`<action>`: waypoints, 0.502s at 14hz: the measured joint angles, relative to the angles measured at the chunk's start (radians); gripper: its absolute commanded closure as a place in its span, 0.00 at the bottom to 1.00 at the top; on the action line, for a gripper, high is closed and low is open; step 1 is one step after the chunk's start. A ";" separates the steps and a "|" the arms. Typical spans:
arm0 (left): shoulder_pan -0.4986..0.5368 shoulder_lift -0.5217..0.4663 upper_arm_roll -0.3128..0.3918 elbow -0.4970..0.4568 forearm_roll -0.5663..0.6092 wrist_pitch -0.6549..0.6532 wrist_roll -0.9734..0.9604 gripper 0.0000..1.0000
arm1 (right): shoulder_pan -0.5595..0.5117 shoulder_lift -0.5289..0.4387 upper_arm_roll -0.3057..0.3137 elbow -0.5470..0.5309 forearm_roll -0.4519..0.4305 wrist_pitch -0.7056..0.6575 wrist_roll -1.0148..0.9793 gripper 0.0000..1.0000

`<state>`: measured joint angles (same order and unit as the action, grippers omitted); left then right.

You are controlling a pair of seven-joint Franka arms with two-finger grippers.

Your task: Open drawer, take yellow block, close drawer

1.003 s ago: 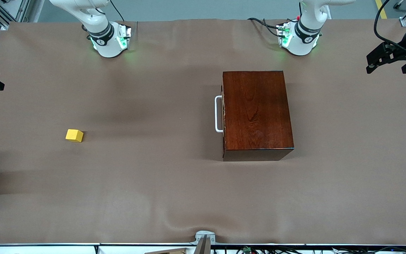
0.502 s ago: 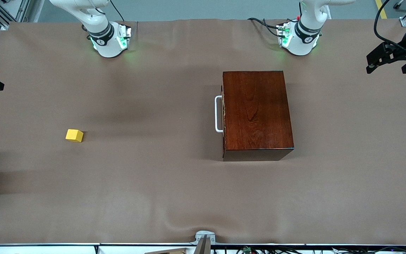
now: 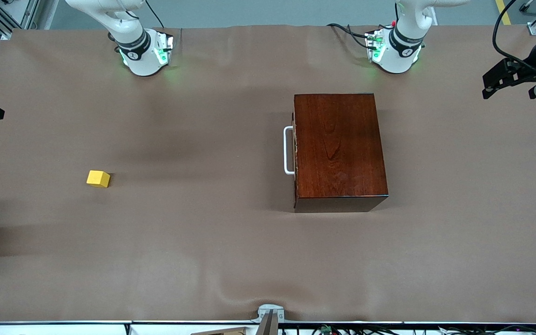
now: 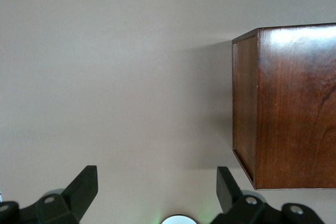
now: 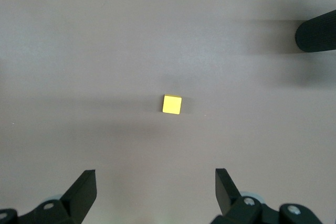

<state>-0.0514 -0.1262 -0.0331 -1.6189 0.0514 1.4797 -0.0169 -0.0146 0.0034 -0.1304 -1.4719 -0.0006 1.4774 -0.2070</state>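
Note:
The dark reddish-brown wooden box (image 3: 338, 144) stands mid-table toward the left arm's end. Its drawer is pushed in flush, and the white loop handle (image 3: 288, 150) faces the right arm's end. The yellow block (image 3: 98, 178) lies on the bare cloth toward the right arm's end, well apart from the box. My right gripper (image 5: 156, 179) hangs open high over the cloth, with the yellow block (image 5: 172, 104) below and ahead of its fingers. My left gripper (image 4: 156, 177) is open and empty, high beside the box (image 4: 286, 106).
Brown cloth (image 3: 203, 242) covers the whole table, with a small wrinkle at its near edge. A black rounded object (image 5: 315, 36) pokes in over the cloth at the right arm's end. Both arm bases (image 3: 142, 51) stand along the edge farthest from the front camera.
The left arm's hand has barely moved at its end of the table. The box, the block and the right arm have not moved.

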 measured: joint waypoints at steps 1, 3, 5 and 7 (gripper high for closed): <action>0.000 0.000 -0.002 -0.001 0.000 0.000 0.000 0.00 | 0.000 0.000 0.000 0.000 0.000 0.000 0.000 0.00; 0.006 0.001 -0.028 -0.007 0.000 0.000 0.000 0.00 | 0.000 0.000 0.000 0.000 0.000 0.000 0.000 0.00; 0.014 0.004 -0.057 -0.010 0.000 0.000 -0.009 0.00 | 0.000 0.000 0.000 0.000 0.000 0.000 0.000 0.00; 0.019 0.005 -0.060 -0.011 0.000 0.000 -0.012 0.00 | 0.000 0.000 0.000 0.000 0.000 0.000 0.000 0.00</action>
<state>-0.0324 -0.1214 -0.0929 -1.6297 0.0513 1.4795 -0.0292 -0.0150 0.0034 -0.1306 -1.4719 -0.0006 1.4774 -0.2070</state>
